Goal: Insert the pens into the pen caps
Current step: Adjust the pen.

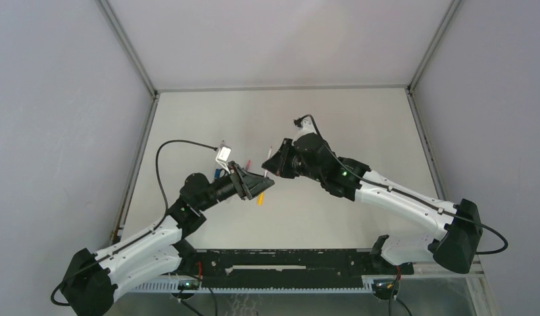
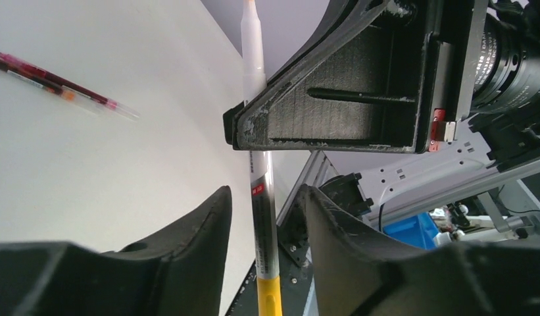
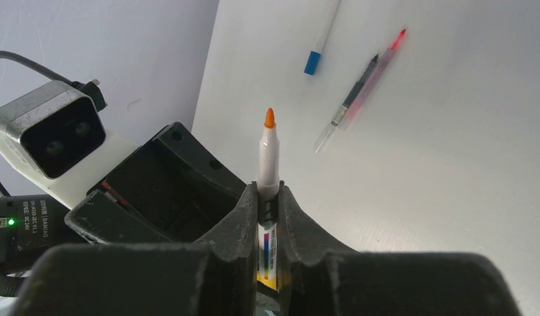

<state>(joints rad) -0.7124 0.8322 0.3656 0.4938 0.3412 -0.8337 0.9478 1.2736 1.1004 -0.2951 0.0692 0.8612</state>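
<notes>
Right wrist view shows the right gripper [image 3: 268, 194] clamped narrow on the orange-tipped pen [image 3: 268, 148]. Both fingers [image 3: 241, 220] press against the sides of the barrel at a dark band. The white neck and bare orange tip stand up past the fingertips, and a printed stretch of barrel with a bit of yellow shows down in the slot between them. Off to the left, past black gripper parts of the other arm, sits that arm's grey wrist camera [image 3: 50, 128]. On the white table [image 3: 464, 171] beyond the tip lie three more pens, well apart from the held one. A blue-ended pen [image 3: 321, 36] lies farthest off, and a black pen [image 3: 354, 92] and a pink pen [image 3: 380, 66] lie side by side, close against each other.

Left wrist view has the left gripper [image 2: 267, 192] partly open around the same pen. Its two fingers stand on either side of the barrel with a gap showing on each side, gripping nothing. The pen runs upright through that gap, its yellow end at the bottom, and one finger of the right gripper crosses it higher up.

Top external view places both grippers tip to tip above the middle part of the table. The pen's yellow end pokes out just below them.
</notes>
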